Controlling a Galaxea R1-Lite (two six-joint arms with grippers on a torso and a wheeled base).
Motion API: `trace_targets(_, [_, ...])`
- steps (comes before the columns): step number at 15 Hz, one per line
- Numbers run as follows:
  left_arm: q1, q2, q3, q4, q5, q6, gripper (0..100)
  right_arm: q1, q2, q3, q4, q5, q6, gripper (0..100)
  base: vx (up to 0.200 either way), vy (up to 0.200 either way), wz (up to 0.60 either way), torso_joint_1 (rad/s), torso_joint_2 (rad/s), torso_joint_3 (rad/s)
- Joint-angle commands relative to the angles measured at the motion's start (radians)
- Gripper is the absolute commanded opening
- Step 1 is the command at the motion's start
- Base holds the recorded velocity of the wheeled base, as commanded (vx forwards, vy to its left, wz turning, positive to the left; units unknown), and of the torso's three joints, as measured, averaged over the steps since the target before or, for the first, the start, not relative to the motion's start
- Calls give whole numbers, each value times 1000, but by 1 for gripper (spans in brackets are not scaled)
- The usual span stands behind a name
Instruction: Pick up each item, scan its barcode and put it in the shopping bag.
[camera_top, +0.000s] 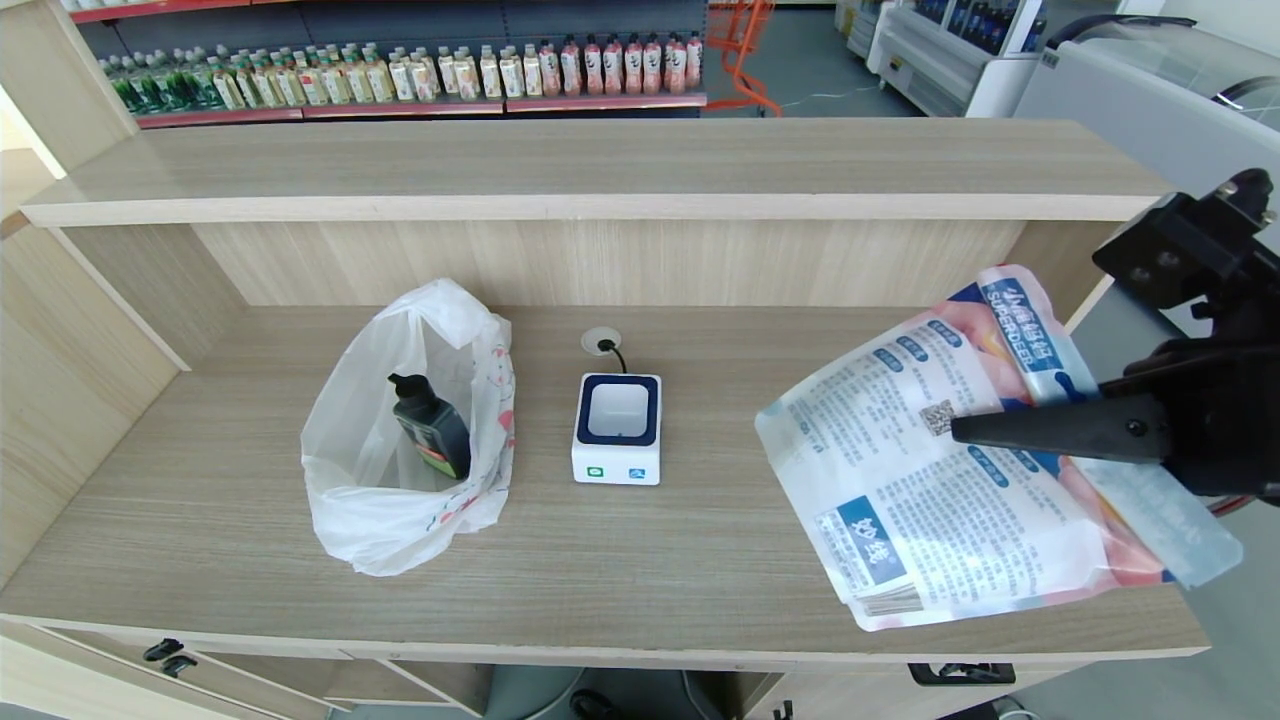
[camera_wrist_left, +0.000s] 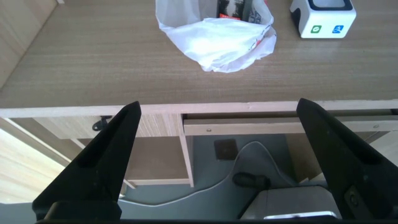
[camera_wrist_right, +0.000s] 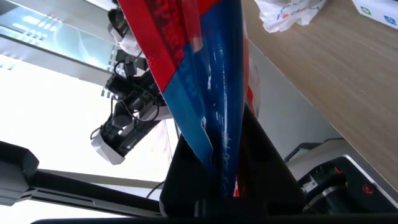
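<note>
A large printed pouch (camera_top: 900, 500) hangs over the right end of the wooden counter (camera_top: 640, 570), its back label and barcode facing up. My right gripper (camera_top: 1000, 430) is shut on the pouch's upper part; in the right wrist view the pouch (camera_wrist_right: 205, 81) is pinched by that gripper (camera_wrist_right: 227, 180). The white scanner (camera_top: 618, 428) sits mid-counter, left of the pouch. Further left stands the white shopping bag (camera_top: 360, 500), open, with a dark bottle (camera_top: 432, 425) inside. My left gripper (camera_wrist_left: 217, 162) is open and holds nothing, higher than the counter's front edge, facing the bag (camera_wrist_left: 214, 43) and scanner (camera_wrist_left: 323, 18).
A raised wooden ledge (camera_top: 600, 165) runs behind the counter and a side wall (camera_top: 90, 340) closes its left end. A black cable (camera_top: 615, 355) leads from the scanner to a grommet. Drawers (camera_wrist_left: 249, 127) sit under the front edge. Bare counter lies between bag, scanner and pouch.
</note>
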Motion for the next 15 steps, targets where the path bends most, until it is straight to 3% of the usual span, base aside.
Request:
trace_targets(1, [0,0,0,0,0,0,100,3,3,-2,-1,1,0,0,0,0,0,0,0,0])
trace_targets(4, [0,1,0,0,0,0,100,16,-6,13,1,-4,-4,0,0,0,0,0,0,0])
trace_targets(6, [0,0,0,0,0,0,100,14,5,4,-24,-96,-57,0,0,0,0,0,0,0])
trace_targets(9, [0,0,0,0,0,0,100,-32,39,16,-76,-340,-316,0,0,0,0,0,0,0])
trace_targets(11, [0,0,0,0,0,0,100,-75,-4,36,-80,-407,-428,0,0,0,0,0,0,0])
trace_targets(15, [0,0,0,0,0,0,100,-80,-141,148,-79,-524,-629,0,0,0,0,0,0,0])
